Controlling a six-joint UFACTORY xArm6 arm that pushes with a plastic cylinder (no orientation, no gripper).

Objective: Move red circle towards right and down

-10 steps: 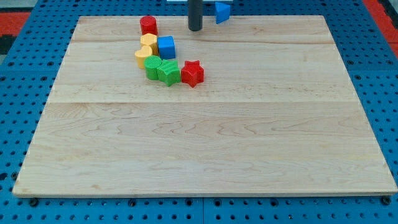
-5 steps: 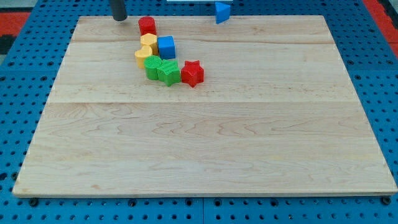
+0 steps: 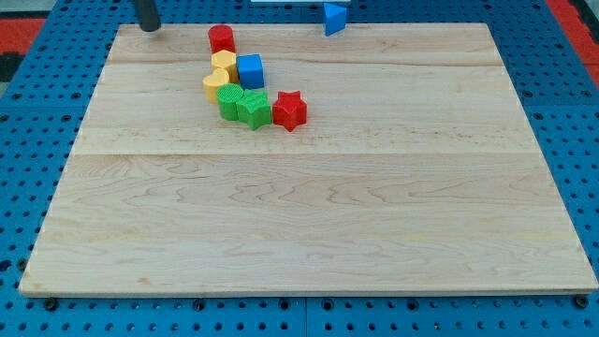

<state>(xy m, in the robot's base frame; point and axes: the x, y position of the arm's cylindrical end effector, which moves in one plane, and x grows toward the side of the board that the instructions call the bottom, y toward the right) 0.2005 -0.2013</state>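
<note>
The red circle block (image 3: pixel 222 38) stands near the view's top edge of the wooden board (image 3: pixel 309 215), left of centre. My tip (image 3: pixel 148 27) is at the board's top left corner, well to the left of the red circle and apart from it. Just below the red circle lies a cluster: two yellow blocks (image 3: pixel 223 64) (image 3: pixel 215 84), a blue cube (image 3: pixel 250 71), two green blocks (image 3: pixel 230 100) (image 3: pixel 253 108) and a red star (image 3: pixel 289 109).
A blue triangular block (image 3: pixel 334 18) sits at the board's top edge, right of centre. The board rests on a blue pegboard surface (image 3: pixel 28 140).
My tip has moved left along the top edge, from right of the red circle to the top left corner. No block has moved.
</note>
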